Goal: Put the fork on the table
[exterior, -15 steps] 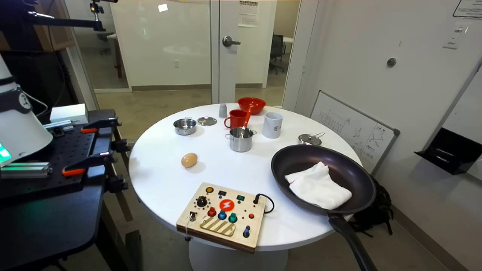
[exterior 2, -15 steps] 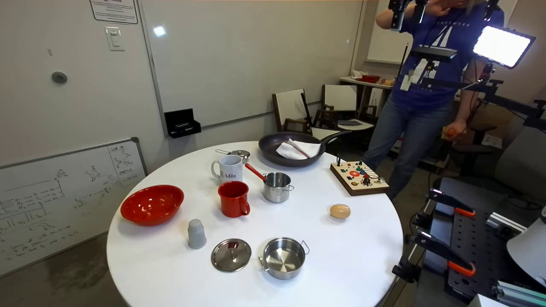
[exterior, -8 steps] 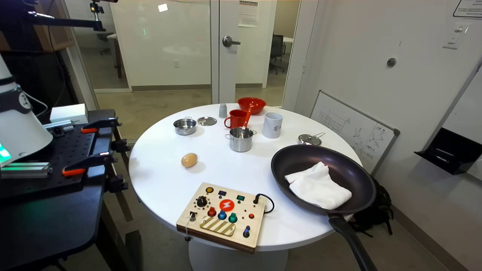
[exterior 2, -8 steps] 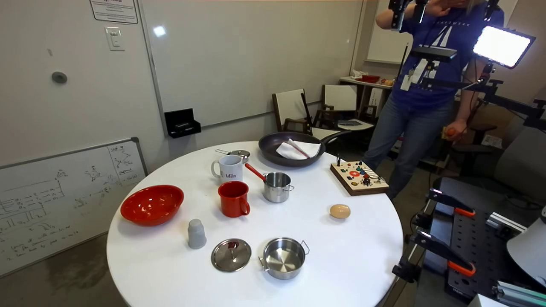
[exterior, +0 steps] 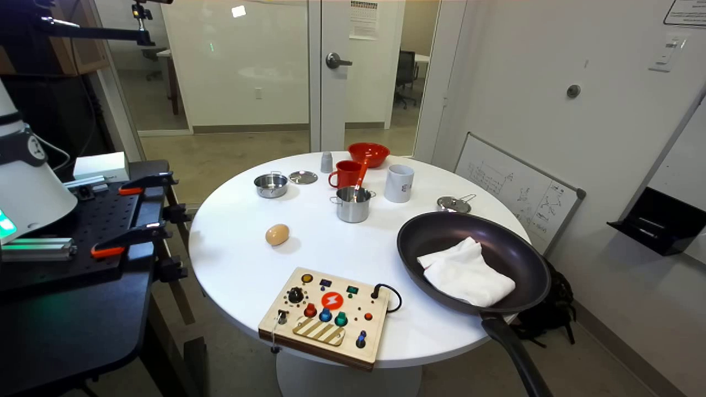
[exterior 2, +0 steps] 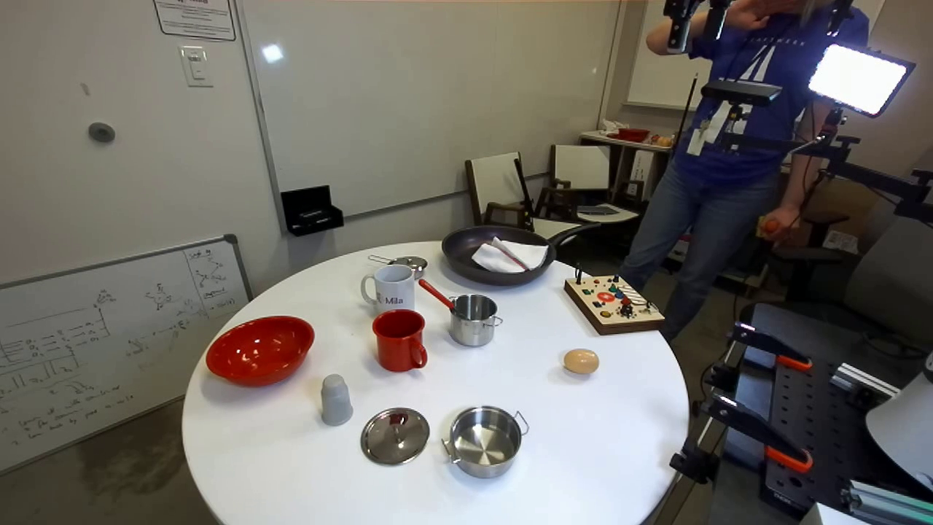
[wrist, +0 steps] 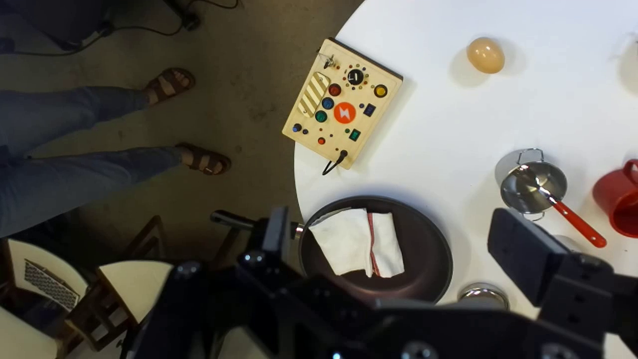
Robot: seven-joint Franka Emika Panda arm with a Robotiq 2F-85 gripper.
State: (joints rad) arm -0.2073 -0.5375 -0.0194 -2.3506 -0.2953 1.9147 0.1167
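Jaws spread wide; folded white cloth (wrist: 346,242) in dark pan (wrist: 423,249) on table (wrist: 433,129); egg (wrist: 486,55) well apart.

In an exterior view, the table (exterior: 342,251) looks smooth; at its twelve o'clock the bowl (exterior: 368,159) is glossy, and between ten and eleven the pot (exterior: 271,190) is of polished metal. Towards seven o'clock, the board (exterior: 353,311) looks of matt wood. At three o'clock, in the smooth, slightly shiny pan (exterior: 502,242), lies a matt cloth (exterior: 469,275).
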